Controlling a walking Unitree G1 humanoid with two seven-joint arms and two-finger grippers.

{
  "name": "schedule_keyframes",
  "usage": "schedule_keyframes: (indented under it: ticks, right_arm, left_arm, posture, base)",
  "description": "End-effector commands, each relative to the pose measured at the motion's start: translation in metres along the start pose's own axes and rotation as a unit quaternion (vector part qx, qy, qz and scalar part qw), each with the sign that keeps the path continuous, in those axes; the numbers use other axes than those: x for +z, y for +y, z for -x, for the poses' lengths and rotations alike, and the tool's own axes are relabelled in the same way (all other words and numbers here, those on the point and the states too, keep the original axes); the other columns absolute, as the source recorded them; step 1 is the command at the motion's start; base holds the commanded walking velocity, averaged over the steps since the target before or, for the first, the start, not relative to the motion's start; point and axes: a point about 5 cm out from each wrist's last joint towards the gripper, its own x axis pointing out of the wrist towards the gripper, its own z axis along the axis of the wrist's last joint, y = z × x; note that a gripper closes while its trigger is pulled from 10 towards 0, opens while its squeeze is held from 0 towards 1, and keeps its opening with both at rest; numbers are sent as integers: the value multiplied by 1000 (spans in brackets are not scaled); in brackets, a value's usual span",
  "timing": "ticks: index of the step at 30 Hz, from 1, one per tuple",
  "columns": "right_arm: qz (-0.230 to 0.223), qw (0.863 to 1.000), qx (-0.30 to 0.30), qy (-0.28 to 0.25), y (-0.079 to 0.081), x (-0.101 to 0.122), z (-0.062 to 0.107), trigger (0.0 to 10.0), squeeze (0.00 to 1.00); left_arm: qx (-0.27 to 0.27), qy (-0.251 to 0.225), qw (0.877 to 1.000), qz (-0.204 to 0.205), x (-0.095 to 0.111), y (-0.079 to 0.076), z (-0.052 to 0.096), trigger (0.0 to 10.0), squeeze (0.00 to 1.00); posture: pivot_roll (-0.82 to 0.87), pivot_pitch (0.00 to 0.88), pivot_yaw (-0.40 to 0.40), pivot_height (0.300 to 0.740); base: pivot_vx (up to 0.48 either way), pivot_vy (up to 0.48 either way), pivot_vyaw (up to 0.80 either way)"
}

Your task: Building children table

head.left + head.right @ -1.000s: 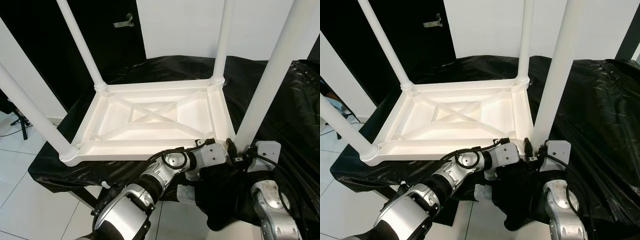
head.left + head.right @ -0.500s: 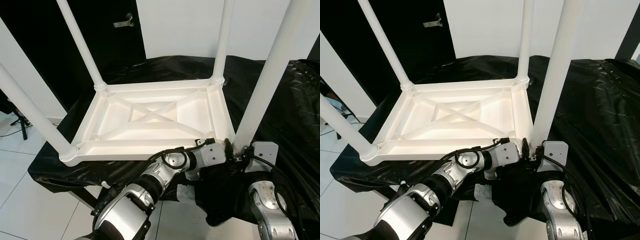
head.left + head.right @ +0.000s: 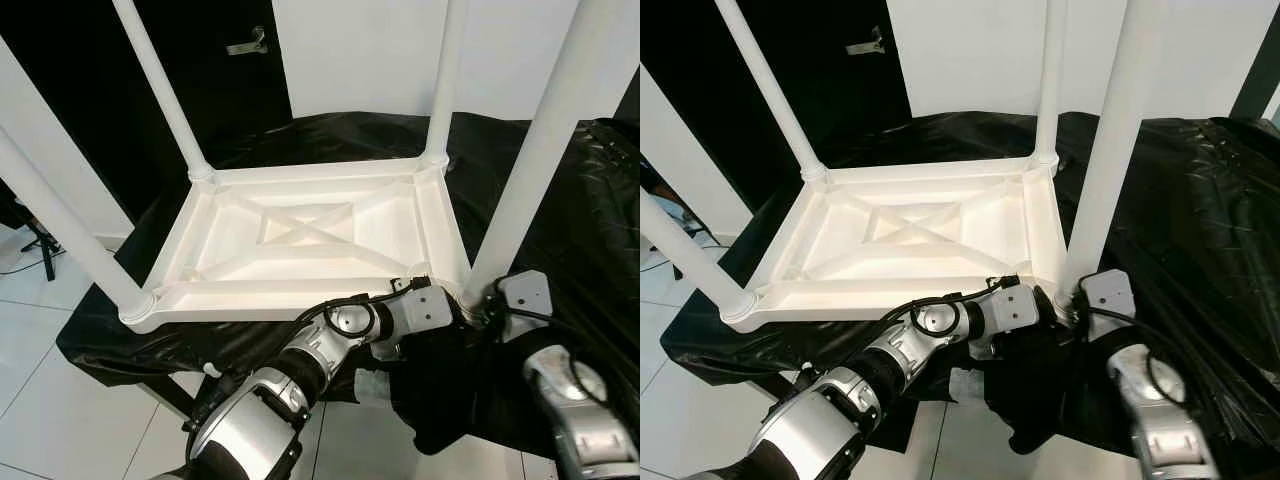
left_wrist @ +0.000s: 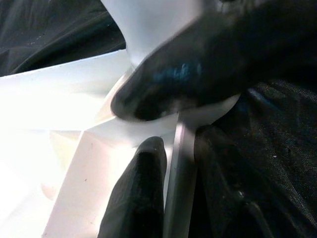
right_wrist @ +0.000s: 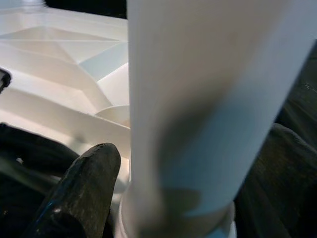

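**Last leg at its corner socket, both grippers crowding the joint**

Head views: the white children's tabletop (image 3: 310, 235) lies upside down on a surface draped in black cloth (image 3: 590, 210), its ribbed underside up. Three legs already stand in their corners: the far-left leg (image 3: 160, 85), the far-right leg (image 3: 447, 75) and the near-left leg (image 3: 60, 225). The fourth leg (image 3: 545, 150) rises from the tabletop's near-right corner, leaning slightly. The left gripper (image 3: 450, 300) reaches across the near edge to that corner, and the right gripper (image 3: 490, 305) sits just beyond it, against the foot of the fourth leg. A door handle (image 3: 247, 42) shows on the dark wall behind the tabletop.

Left wrist view: one black finger (image 4: 138, 193) lies along the tabletop's rim, and another black finger (image 4: 208, 64) crosses over the leg's base. I cannot tell whether this gripper clamps anything.

Right wrist view: the fourth leg stands close ahead, with one black finger (image 5: 79, 188) beside its collar, on the tabletop side. The second finger shows on the other side of the leg, so a grip is likely but I cannot tell.

Risks, as I judge them: the leg seems not fully seated. If it is driven while tilted, it could jam or cross-thread. Letting go early could topple it. A hard push may slide the tabletop on the slick cloth.
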Motion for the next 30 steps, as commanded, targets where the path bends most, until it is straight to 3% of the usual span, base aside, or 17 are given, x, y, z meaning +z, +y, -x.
schedule_keyframes:
  ticks: [1, 5, 6, 7, 8, 17, 22, 24, 26, 27, 29, 30]
  right_arm:
    - [-8, 999, 37, 1, 3, -2, -2, 10000, 0]
    - [2, 998, 69, 6, -2, -1, -2, 10000, 0]
    - [4, 997, 76, 8, -3, -1, -2, 3098, 0]
    - [4, 997, 76, 8, -3, -1, -2, 3098, 0]
    - [7, 997, 80, 8, -4, -1, -2, 0, 0]
    - [4, 995, 98, 14, -5, -5, 3, 0, 0]
    - [-30, 997, 71, 8, 3, -6, 5, 0, 0]
    - [-44, 998, 53, 4, 7, -5, 5, 0, 0]
    - [-83, 996, -15, -3, 18, -5, 7, 0, 0]
    - [-83, 996, -15, -3, 18, -5, 7, 0, 0]
    - [-104, 989, -110, -8, 23, -5, 12, 0, 0]
    - [-104, 989, -110, -8, 23, -5, 12, 0, 0]
  left_arm:
    - [-13, 104, 993, 52, -44, -37, 2, 10000, 0]
    - [-13, 104, 993, 53, -45, -38, 3, 10000, 0]
    - [-13, 104, 993, 53, -45, -38, 3, 10000, 0]
    - [-13, 104, 993, 53, -45, -38, 3, 10000, 0]
    - [-13, 105, 993, 53, -45, -38, 3, 10000, 0]
    - [-14, 106, 993, 49, -46, -36, 4, 10000, 0]
    - [-14, 104, 993, 48, -44, -36, 3, 10000, 0]
    - [-14, 102, 993, 48, -43, -36, 2, 10000, 0]
    - [-14, 102, 993, 50, -43, -37, 2, 10000, 0]
    - [-14, 102, 993, 50, -43, -37, 2, 10000, 0]
    - [-14, 103, 993, 51, -44, -37, 3, 10000, 0]
    - [-14, 103, 993, 51, -44, -37, 3, 10000, 0]
  posture:
    - [32, 0, 79, 740]
    - [36, 0, 81, 740]
    - [37, 0, 82, 740]
    - [37, 0, 82, 740]
    - [37, 0, 82, 740]
    - [31, 0, 82, 740]
    - [31, 0, 83, 740]
    - [29, 0, 84, 740]
    - [30, 0, 85, 740]
    - [30, 0, 85, 740]
    - [32, 0, 84, 740]
    - [32, 0, 84, 740]
  base:
    - [0, 0, 0]
    - [0, 0, 0]
    - [0, 0, 0]
    - [0, 0, 0]
    - [0, 0, 0]
    - [0, 0, 0]
    - [0, 0, 0]
    - [0, 0, 0]
    - [0, 0, 0]
    - [0, 0, 0]
    - [0, 0, 0]
    - [0, 0, 0]
